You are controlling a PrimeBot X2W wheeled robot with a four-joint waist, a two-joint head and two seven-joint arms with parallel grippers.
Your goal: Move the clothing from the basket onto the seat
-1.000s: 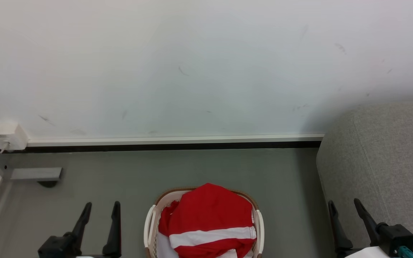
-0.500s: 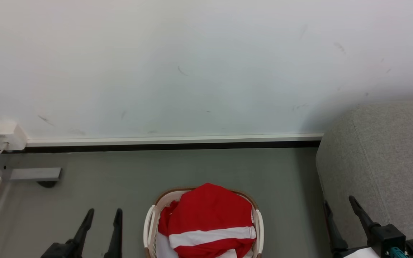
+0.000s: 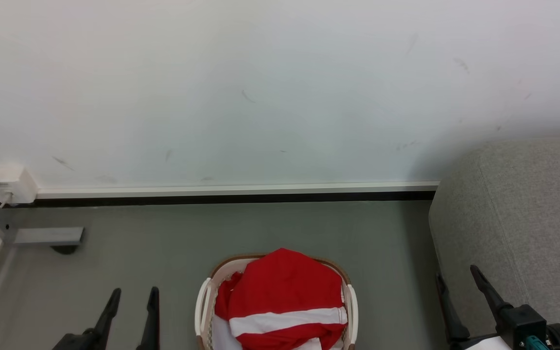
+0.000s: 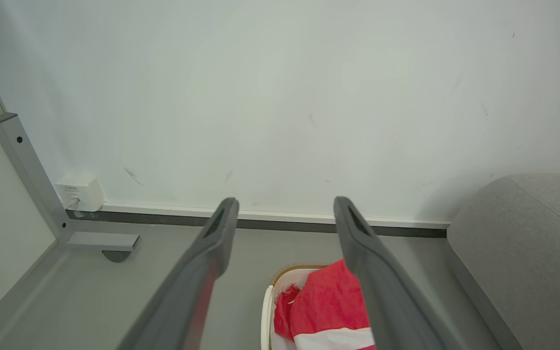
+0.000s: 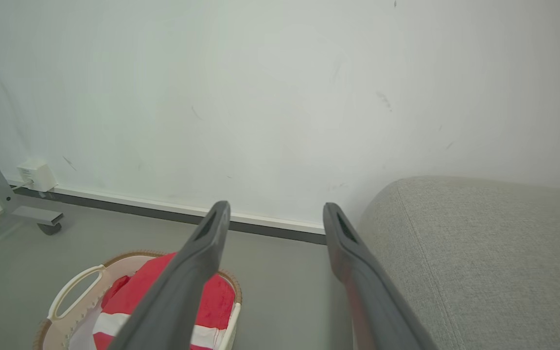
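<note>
The left end effector sits lower in the head view than a second ago, sunk toward the bottom edge, and the right one has shifted slightly left. The basket and its load have not moved.

The white wall [image 3: 280,87] fills the upper half, scuffed in places, and meets the grey floor [image 3: 260,228] at a pale skirting board [image 3: 236,187]. Bare floor lies open on both sides of the basket and between it and the wall.

The grey sofa [image 3: 518,218] rises at the right, its rounded corner near the wall; its far side is cut off by the frame.

The laundry basket [image 3: 203,301] stands on the floor at bottom centre, well apart from the sofa, its near half cut off. The red jersey [image 3: 285,287] with a white stripe is heaped in it, above the brown rim. A pale cloth [image 3: 219,335] shows beneath it; no numerals can be made out.

The right end effector [image 3: 456,273] hovers beside the sofa's front edge. Its fingers are spread wide and hold nothing. The left end effector [image 3: 134,291] hangs over bare floor left of the basket, also parted and empty.

A metal frame foot [image 3: 46,236] and a small white wall box [image 3: 10,184] sit at the far left.
</note>
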